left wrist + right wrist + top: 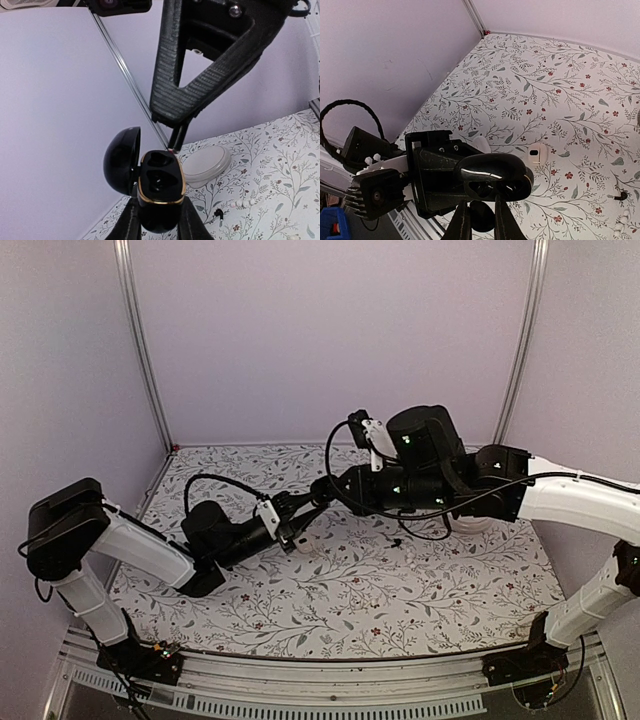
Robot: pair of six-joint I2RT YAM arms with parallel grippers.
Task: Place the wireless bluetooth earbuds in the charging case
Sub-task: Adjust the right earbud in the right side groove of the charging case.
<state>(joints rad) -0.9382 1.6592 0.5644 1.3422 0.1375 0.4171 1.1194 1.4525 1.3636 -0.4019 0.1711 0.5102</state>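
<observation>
My left gripper is shut on the black charging case, which has a gold rim. The case is held above the table with its lid swung open to the left, and both sockets show as dark hollows. My right gripper is shut on a small black earbud, its fingertips right at the case. In the left wrist view the right gripper comes down onto the case's far socket. A second black earbud lies on the floral table. From above, the two grippers meet at mid-table.
A white round disc lies on the table beyond the case. A short row of white beads sits near the loose earbud. A small white slotted piece lies under the case. Lilac walls close the table's back and sides.
</observation>
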